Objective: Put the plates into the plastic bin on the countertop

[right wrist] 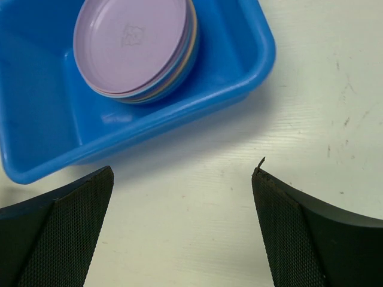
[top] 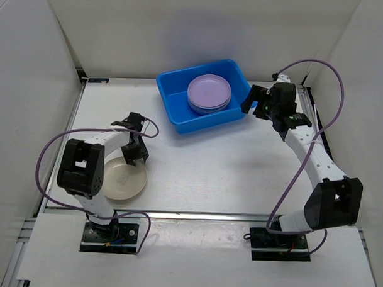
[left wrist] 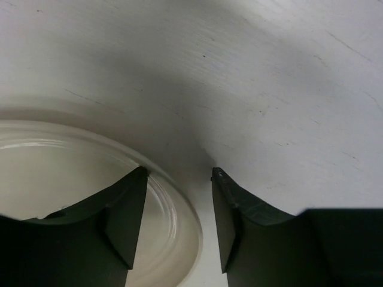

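Note:
A cream plate [top: 121, 179] lies on the white countertop [top: 228, 164] at the near left. My left gripper [top: 136, 155] is down at its far right edge. In the left wrist view the gripper [left wrist: 179, 173] is open and straddles the plate's [left wrist: 72, 179] rim: one finger over the plate's inside, the other over the table outside it, with a gap on both sides. The blue plastic bin [top: 173, 114] holds a stack of plates with a purple one [top: 209, 92] on top. My right gripper [top: 251, 98] hovers wide open and empty just right of the bin.
In the right wrist view the bin's near wall [right wrist: 179, 113] and the plate stack [right wrist: 131, 42] sit ahead of the open gripper [right wrist: 182, 170], with bare tabletop under it. White walls enclose the table, and metal rails run along its edges [top: 195, 214].

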Controlling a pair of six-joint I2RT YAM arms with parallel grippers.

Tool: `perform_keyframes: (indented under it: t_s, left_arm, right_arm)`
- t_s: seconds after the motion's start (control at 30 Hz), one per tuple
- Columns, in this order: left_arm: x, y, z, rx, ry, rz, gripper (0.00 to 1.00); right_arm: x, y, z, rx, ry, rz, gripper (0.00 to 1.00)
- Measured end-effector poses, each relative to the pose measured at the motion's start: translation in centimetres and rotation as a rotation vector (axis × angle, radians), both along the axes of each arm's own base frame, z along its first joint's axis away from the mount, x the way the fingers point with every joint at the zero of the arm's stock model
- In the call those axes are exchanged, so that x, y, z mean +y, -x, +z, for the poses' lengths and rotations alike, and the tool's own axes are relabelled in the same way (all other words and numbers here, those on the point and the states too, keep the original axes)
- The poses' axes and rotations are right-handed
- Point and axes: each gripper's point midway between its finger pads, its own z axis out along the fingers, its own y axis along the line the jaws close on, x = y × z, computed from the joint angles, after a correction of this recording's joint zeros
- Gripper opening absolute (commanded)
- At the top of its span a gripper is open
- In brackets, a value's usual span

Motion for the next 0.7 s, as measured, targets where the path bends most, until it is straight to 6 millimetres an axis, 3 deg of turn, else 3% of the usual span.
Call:
perform_keyframes:
  t_s: [0.07,0.27,0.53,0.63,0.7]
  left_arm:
    - [0.0,0.0,-0.4,0.019,-0.009,0.003,0.50]
    - [0.3,0.4,0.1,0.035,-0.043,0.009,0.10]
    - [0.7,0.5,1.6,0.011,-0.107,-0.023,0.10]
    - [0.6,-0.7,4.3,-0.065,-0.139,-0.056,0.10]
    - [0.0,-2.8,7.3,-0.168,-0.140,-0.081,0.10]
  right_arm:
    - [-0.5,0.3,-0.5,0.010,0.013,-0.020,0.99]
    - [-1.7,1.4,0.8,-0.028,0.032,-0.070,0.99]
    - [-2.9,2.3,1.6,-0.060,0.050,-0.113,0.99]
    - [-3.2,2.7,1.7,-0.066,0.054,-0.124,0.99]
    - [-3.4,2.8,1.9,-0.071,0.056,-0.129,0.99]
